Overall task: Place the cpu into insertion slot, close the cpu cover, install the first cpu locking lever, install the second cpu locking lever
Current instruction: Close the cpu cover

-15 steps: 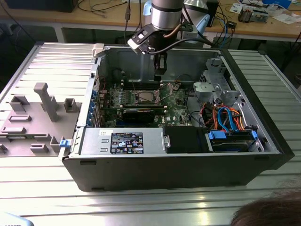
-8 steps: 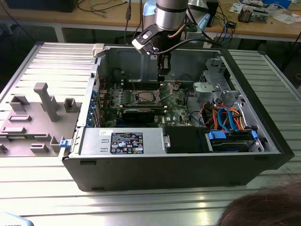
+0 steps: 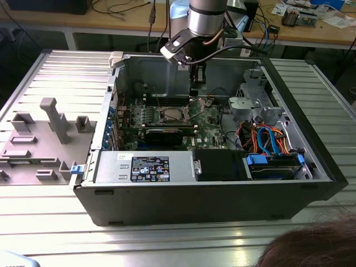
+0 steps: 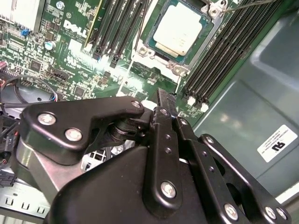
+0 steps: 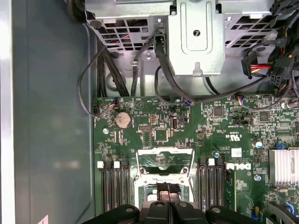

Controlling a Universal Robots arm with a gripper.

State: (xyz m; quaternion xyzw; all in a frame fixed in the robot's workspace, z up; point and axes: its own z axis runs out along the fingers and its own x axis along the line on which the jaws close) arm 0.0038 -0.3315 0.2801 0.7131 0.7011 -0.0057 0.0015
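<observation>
Black gripper [image 4: 164, 95], fingers together and empty, probably to push; flat silvery-grey square cpu [image 4: 177, 29] sits socketed just ahead.

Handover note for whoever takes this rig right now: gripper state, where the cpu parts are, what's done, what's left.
Gripper: shut, nothing held, hovering over the green board just beside the socket.
cpu: lies flat in the insertion slot, silvery top face up, between the memory slots.
Done: cpu placed in the slot.
Left: cpu cover and both locking levers. The cover is open and the levers are unlatched, so count them as not done.
</observation>
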